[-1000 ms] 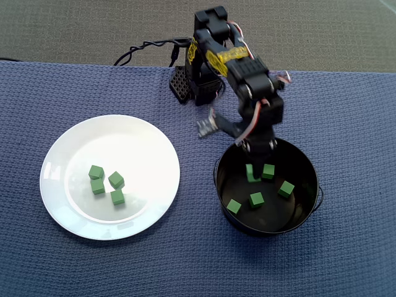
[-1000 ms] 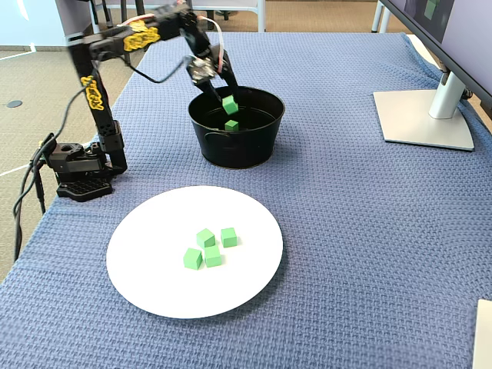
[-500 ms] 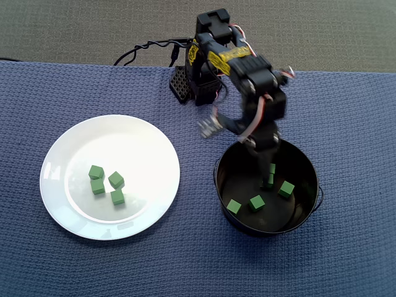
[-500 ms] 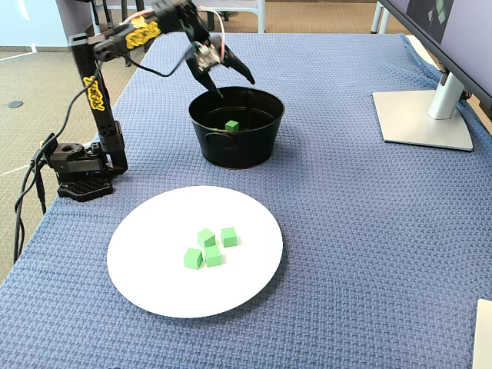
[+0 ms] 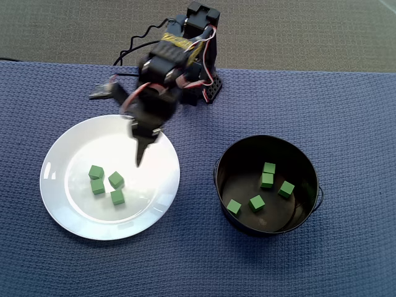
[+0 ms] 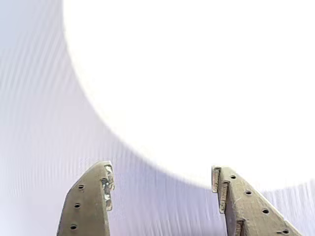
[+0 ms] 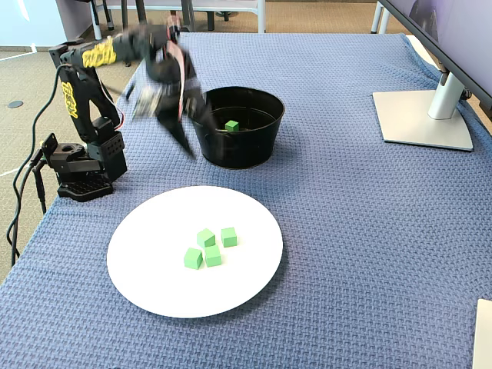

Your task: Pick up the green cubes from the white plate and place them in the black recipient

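Observation:
Several green cubes lie close together on the white plate, left of centre in the overhead view. The fixed view shows the same group of cubes on the plate. The black recipient stands to the plate's right with several green cubes inside it. My gripper hangs open and empty over the plate's far rim, one finger pointing down toward the cubes. In the wrist view the gripper shows two spread fingers with only the overexposed plate and some of the blue cloth beyond them. The fixed view blurs the gripper.
The arm's base stands at the far edge of the blue cloth, with a cable trailing behind it. A monitor stand sits at the right in the fixed view. The recipient is close beside the arm.
A second ago the gripper held a green cube over the recipient; it opened and the cube fell in. Since then the open gripper has swung from the recipient across to the plate.

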{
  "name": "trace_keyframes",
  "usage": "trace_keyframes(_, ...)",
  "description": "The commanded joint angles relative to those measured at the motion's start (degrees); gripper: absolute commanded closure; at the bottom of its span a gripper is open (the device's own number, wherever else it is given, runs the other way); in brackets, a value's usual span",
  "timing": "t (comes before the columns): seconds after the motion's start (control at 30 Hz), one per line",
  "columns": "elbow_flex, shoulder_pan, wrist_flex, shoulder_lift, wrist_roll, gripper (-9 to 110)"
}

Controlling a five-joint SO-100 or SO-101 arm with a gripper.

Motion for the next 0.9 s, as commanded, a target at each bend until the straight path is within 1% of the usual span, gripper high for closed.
trace_keyframes(0.0, 7.4, 5.9, -10.5, -2.2, 4.5, 86)
trace_keyframes(0.27, 10.8, 9.8, -16.4, -6.4, 13.6, 85)
trace_keyframes(0.4, 6.7, 10.4, -15.6, -14.2, 15.6, 82)
trace_keyframes(0.53, 2.5, 10.1, -13.9, -19.2, 15.5, 78)
trace_keyframes(0.87, -1.1, 9.0, -12.9, -23.6, 15.0, 78)
